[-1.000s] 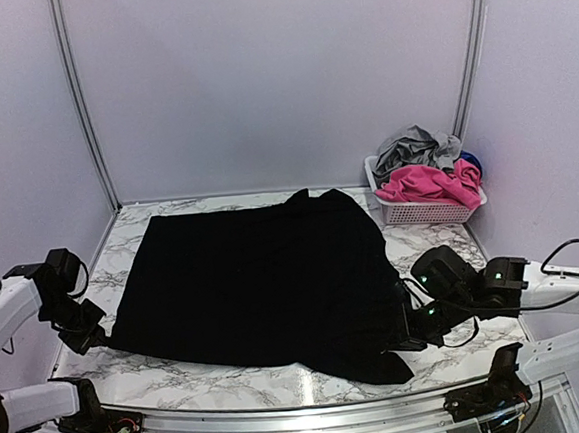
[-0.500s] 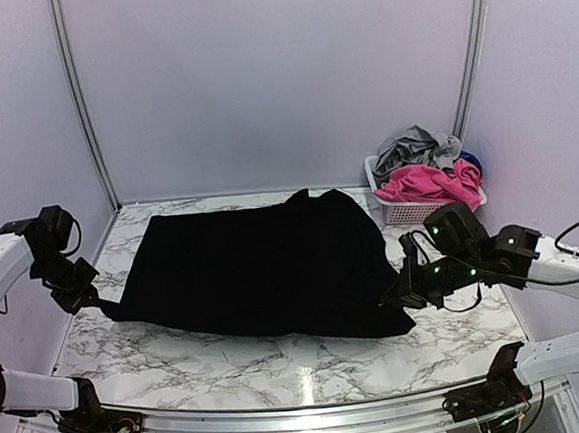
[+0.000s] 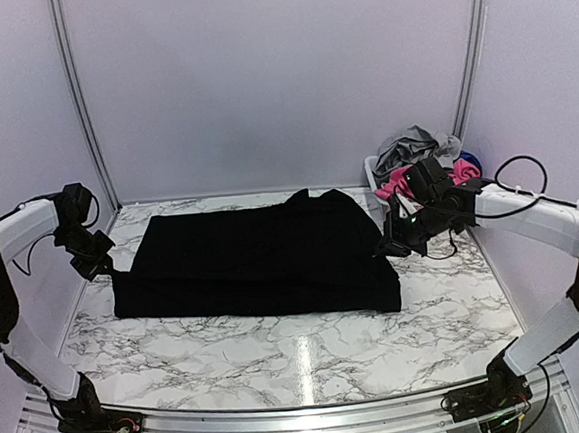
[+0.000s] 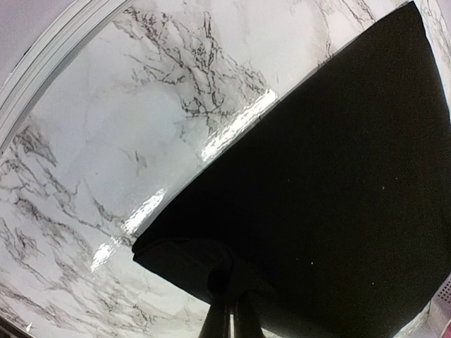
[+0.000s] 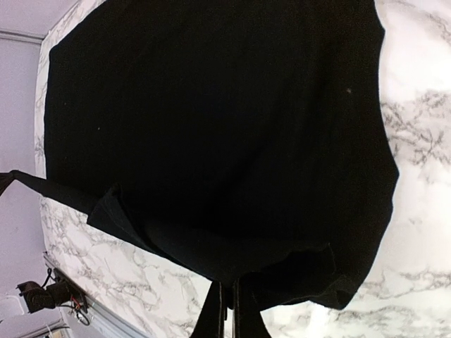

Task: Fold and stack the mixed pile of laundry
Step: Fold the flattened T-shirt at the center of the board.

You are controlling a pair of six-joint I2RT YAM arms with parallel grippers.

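Folding the large black cloth (image 3: 258,259) in half, judging by the doubled layer along its near edge. Pinched at the left end by the left gripper (image 3: 101,263), fingers clenched on a bunched corner, and at the right end by the right gripper (image 3: 391,251), likewise closed tight on a gathered edge of fabric. Held at both ends, probably, to keep the lifted edge taut and level so it lands square on the layer below without sagging in the middle. Lies spread on the marble table (image 3: 301,366), centre and toward the far side, mostly flat, with the whole edge between the grippers raised. Runs with its long axis left to right across the table, fold line facing the arm bases, a small peak of fabric pointing at the back wall. Sits near the white basket (image 3: 410,213) in the far right corner, heaped with a bright pink piece (image 3: 399,181) and grey trousers (image 3: 409,147), not yet folded
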